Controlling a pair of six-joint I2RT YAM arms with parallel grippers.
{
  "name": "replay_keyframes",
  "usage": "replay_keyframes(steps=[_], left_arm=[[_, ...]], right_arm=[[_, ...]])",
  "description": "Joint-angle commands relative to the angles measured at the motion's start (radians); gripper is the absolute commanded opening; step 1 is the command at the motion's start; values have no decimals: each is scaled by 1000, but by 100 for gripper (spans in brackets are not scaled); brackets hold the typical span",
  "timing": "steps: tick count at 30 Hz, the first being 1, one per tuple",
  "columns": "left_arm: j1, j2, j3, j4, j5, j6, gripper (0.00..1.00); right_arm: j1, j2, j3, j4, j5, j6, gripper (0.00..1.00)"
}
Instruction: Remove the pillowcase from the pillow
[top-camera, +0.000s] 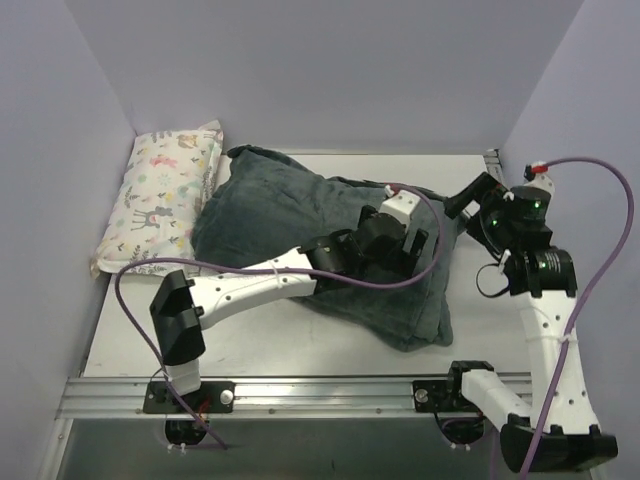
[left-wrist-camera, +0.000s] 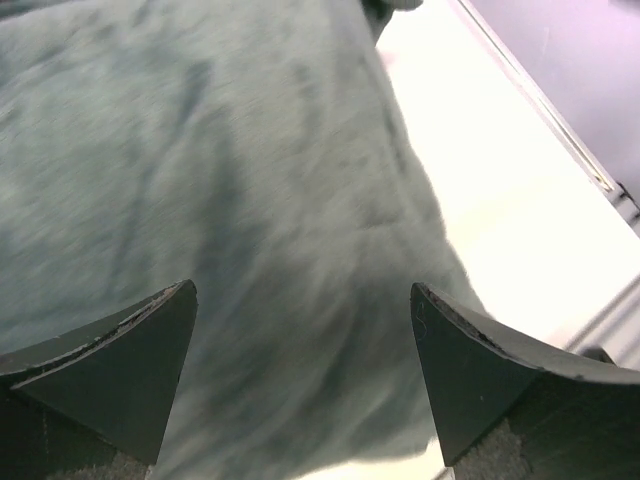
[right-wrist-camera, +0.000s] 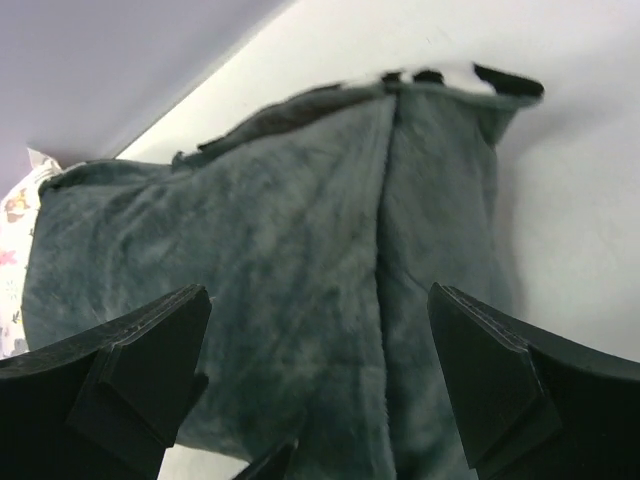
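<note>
Surface: white table (top-camera: 280, 345) | Item 1: dark grey-teal plush pillowcase (top-camera: 270, 215), rumpled and bulky, lying from centre to right | Item 2: small pastel animal-print pillow (top-camera: 165, 195), far left corner, just beside the pillowcase

Arms: two, the left arm (top-camera: 250, 285) and the right arm (top-camera: 550, 320). Grippers: two, one per arm, the left gripper (left-wrist-camera: 300, 290) and the right gripper (right-wrist-camera: 320, 295). Fingers (left-wrist-camera: 120, 360): two on each gripper, four in total. Fabric covers: one, the pillowcase (top-camera: 270, 210), grey-teal plush. Exposed pillows: one, the animal-print pillow (top-camera: 160, 195). Purple cables: two, the left cable (top-camera: 125, 310) and the right cable (top-camera: 620, 230). Tables: one, the table (top-camera: 300, 345). Metal rails along its near edge: one, the rail (top-camera: 320, 392)
</note>
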Motion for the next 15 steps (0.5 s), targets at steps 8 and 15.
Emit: replay_keyframes(steps=[8, 15], left_arm=[[-113, 299, 347, -116, -273, 75, 96], [-130, 349, 391, -178, -391, 69, 91]], right_arm=[[-106, -202, -219, -107, 41, 51, 99], [-132, -192, -241, -114, -2, 76, 99]])
